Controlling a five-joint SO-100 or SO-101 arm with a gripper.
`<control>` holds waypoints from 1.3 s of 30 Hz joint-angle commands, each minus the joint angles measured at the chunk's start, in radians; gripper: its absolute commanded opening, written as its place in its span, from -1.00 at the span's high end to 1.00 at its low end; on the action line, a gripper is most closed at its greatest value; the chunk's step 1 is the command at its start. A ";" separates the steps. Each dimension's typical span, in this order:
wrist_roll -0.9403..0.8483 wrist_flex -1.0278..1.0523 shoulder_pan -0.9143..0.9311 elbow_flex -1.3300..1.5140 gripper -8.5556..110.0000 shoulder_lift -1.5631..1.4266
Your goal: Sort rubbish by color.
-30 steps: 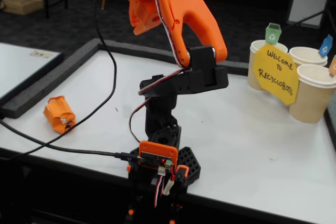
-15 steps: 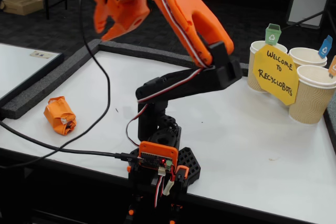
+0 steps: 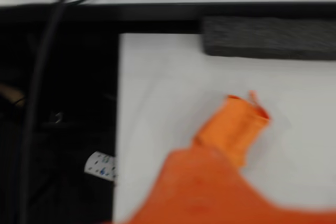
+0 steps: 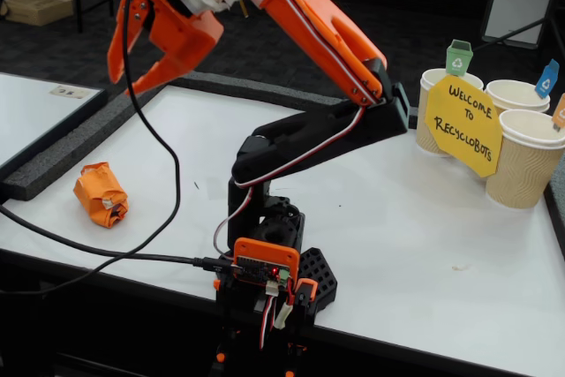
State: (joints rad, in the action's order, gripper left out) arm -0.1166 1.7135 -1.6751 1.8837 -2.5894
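An orange crumpled wad (image 4: 100, 193) lies on the white table (image 4: 424, 245) near its left edge. My gripper (image 4: 126, 84) hangs high in the air, up and slightly right of the wad and well apart from it. Its jaws are spread open with nothing between them. The wrist view is blurred: one orange finger (image 3: 199, 192) fills the bottom, and a lighter orange shape that looks like the wad (image 3: 236, 121) shows just beyond it on the white surface. No blue or green rubbish is in view.
Three beige ribbed paper cups (image 4: 523, 161) with small coloured flags stand at the back right behind a yellow sign (image 4: 463, 124). A dark foam strip (image 4: 79, 143) borders the table's left and back. A black cable (image 4: 132, 245) crosses the front left. The arm's base (image 4: 265, 262) sits front centre.
The arm has swung left and stretched out, carrying the gripper from above the base to over the table's left side. The orange wad has not moved.
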 commanded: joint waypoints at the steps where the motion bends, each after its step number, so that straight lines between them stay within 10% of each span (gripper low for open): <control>1: -0.006 -0.035 -0.066 -0.014 0.83 -0.031; 25: -0.021 -0.209 0.081 -0.034 0.83 0.580; 39: -0.328 -0.184 0.095 -0.120 0.67 0.881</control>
State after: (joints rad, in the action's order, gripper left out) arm -0.3497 1.5232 -1.6091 1.9144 -1.6889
